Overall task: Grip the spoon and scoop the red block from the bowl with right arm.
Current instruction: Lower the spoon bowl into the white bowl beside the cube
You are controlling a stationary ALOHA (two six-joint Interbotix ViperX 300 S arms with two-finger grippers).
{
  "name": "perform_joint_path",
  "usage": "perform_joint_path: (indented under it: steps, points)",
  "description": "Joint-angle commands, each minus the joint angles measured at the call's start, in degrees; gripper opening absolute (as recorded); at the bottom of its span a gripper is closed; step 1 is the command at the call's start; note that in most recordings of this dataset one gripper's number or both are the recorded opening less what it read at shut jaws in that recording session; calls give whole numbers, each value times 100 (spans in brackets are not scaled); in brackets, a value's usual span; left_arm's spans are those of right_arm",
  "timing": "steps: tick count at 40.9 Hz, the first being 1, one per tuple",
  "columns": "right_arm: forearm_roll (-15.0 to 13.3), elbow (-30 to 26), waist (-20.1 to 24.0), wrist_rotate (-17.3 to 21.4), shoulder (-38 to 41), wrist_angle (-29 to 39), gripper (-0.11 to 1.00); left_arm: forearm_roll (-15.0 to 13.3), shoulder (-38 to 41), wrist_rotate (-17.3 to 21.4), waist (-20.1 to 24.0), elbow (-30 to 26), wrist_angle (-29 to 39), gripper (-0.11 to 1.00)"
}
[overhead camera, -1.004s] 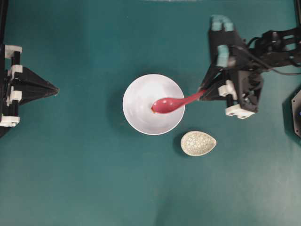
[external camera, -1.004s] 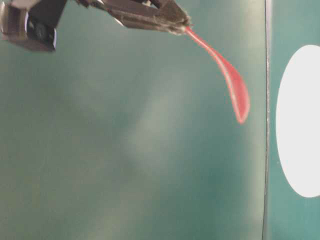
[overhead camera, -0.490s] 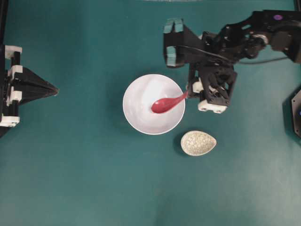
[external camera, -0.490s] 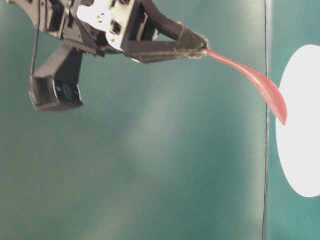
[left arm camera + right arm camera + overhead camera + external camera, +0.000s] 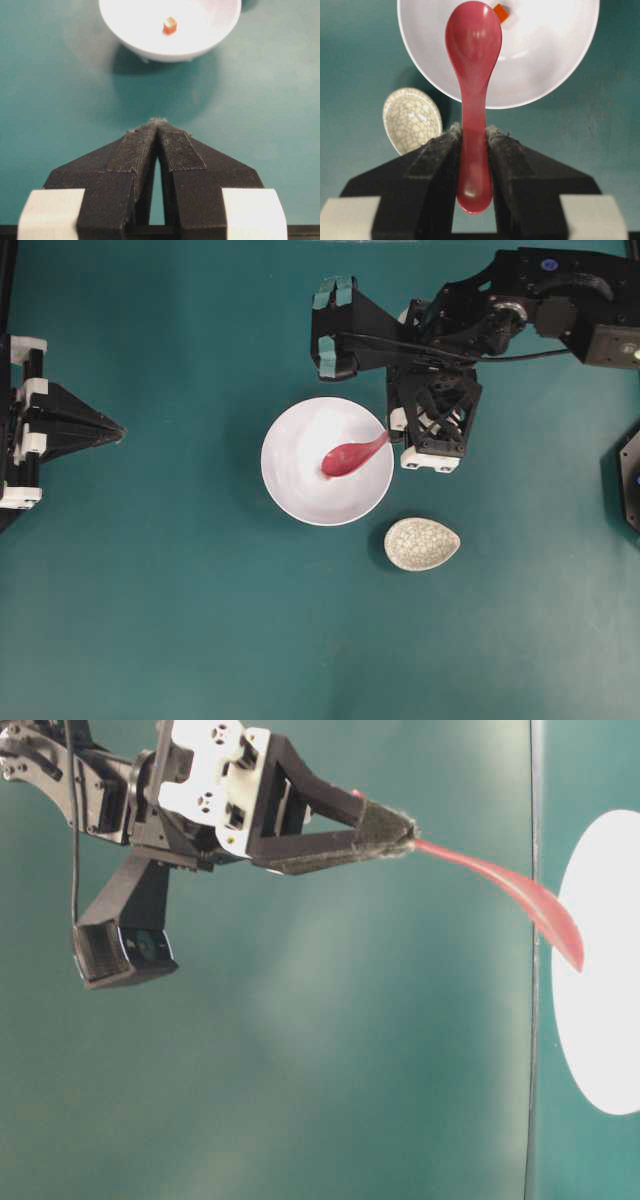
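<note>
Pink-red spoon [image 5: 472,75] clamped in right hand [image 5: 472,145], over white bowl [image 5: 555,75], left hand [image 5: 158,131] together, no writing legible

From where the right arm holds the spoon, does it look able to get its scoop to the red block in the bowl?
Probably yes. The right pincer grips the spoon, whose scoop is over the bowl beside the red block, with nothing between them.

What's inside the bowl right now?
In the left wrist view the bowl holds one small red block. The spoon, held by the right tool, hangs over the bowl; overhead it covers the block, so whether they touch isn't visible.
</note>
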Motion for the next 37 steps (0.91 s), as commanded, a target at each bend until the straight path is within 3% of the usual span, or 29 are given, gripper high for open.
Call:
perform_joint_path:
  steps: [1,37]
  points:
    - [-88,-167,-9,97,-53,88,25,9,18,9,18,-149,-35,0]
    - [-246,-158,149,105,554,97,25,9,18,18,18,-149,-26,0]
